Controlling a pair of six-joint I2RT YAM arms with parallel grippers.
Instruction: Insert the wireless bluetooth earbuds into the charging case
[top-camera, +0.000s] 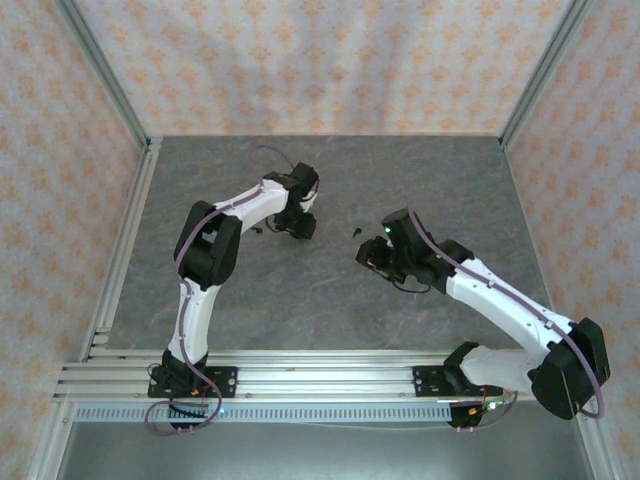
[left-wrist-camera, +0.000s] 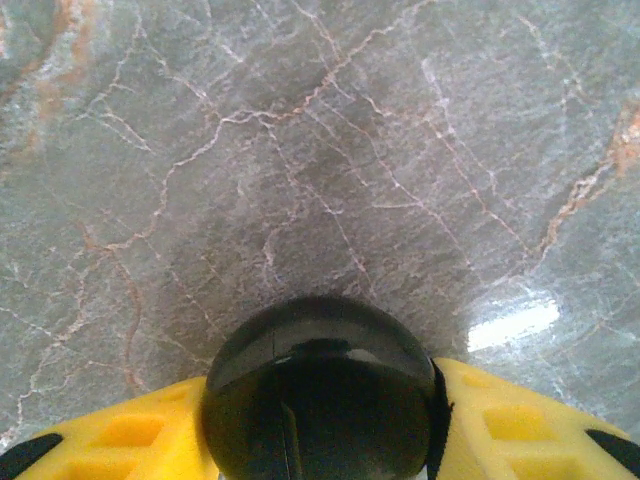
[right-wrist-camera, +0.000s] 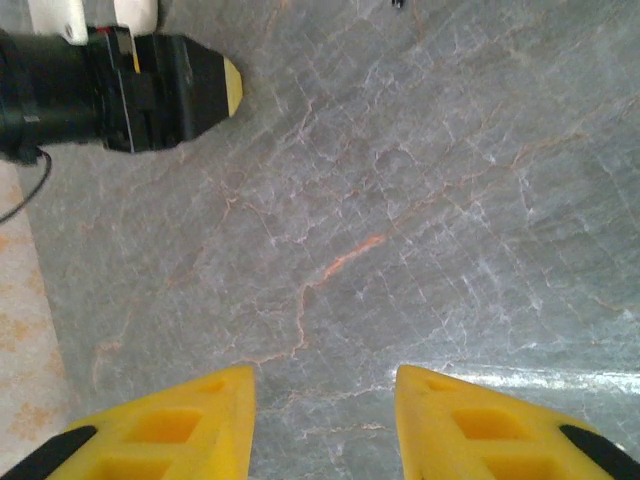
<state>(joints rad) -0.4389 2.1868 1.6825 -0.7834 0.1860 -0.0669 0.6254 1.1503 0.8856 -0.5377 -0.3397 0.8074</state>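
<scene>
A round, glossy black charging case (left-wrist-camera: 320, 340) sits on the table between the yellow fingers (left-wrist-camera: 520, 420) of my left gripper (left-wrist-camera: 322, 378), which is closing on its sides. From above, the left gripper (top-camera: 298, 226) is low over the middle of the table. One tiny black earbud (top-camera: 257, 230) lies just to its left, and another (top-camera: 355, 233) lies between the two grippers. My right gripper (right-wrist-camera: 322, 372) is open, with bare table between its fingers. It hovers to the right of the left one (top-camera: 368, 255).
The grey marbled table (top-camera: 330, 300) is walled by patterned panels at the back and sides. An aluminium rail (top-camera: 300, 380) runs along the near edge. The left arm's black wrist and yellow fingertip (right-wrist-camera: 232, 85) show at the top left of the right wrist view.
</scene>
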